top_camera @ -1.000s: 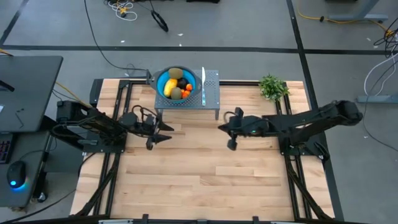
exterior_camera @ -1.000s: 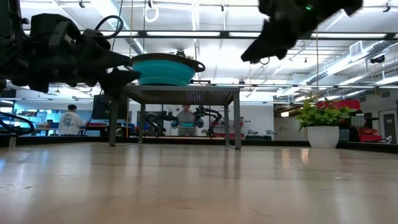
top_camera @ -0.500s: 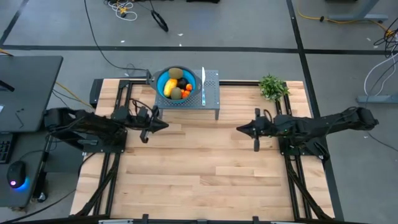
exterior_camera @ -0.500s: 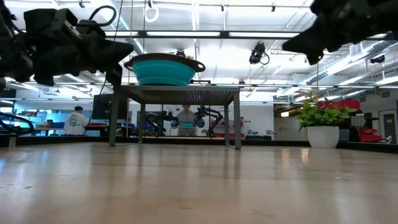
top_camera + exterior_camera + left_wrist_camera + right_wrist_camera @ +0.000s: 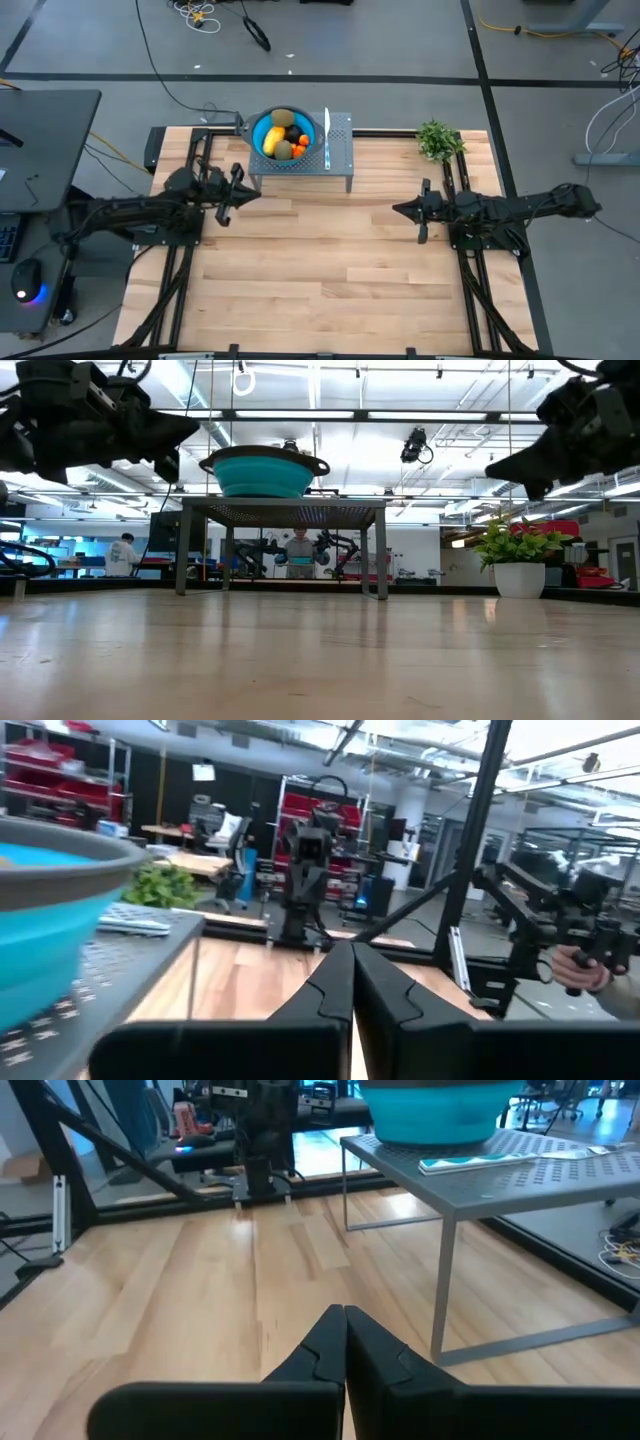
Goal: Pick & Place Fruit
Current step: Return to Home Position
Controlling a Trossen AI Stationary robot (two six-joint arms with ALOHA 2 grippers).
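Fingers [image 5: 325, 995] on both your dark left gripper [image 5: 352, 948] and right gripper [image 5: 345, 1312] are pressing together empty, with the small toy fruit [image 5: 282, 138] sitting in the round blue strainer bowl [image 5: 256, 140], nearer your left fingers.

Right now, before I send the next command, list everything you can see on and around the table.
table: one, light wood, under both arms
shelf: one, gray metal, at the table's far edge
bowl: one, blue, on the shelf
yellow fruit: one, in the bowl
olive-brown fruit: two, in the bowl
dark ball: one, near-black, in the bowl
orange pieces: a few, in the bowl
knife: one, on the shelf beside the bowl
plant: one, green, far right corner of the table
people: two, in the room behind the table
left arm: dark, over the table's left side, jaws shut and empty
right arm: dark, over the table's right side, jaws shut and empty
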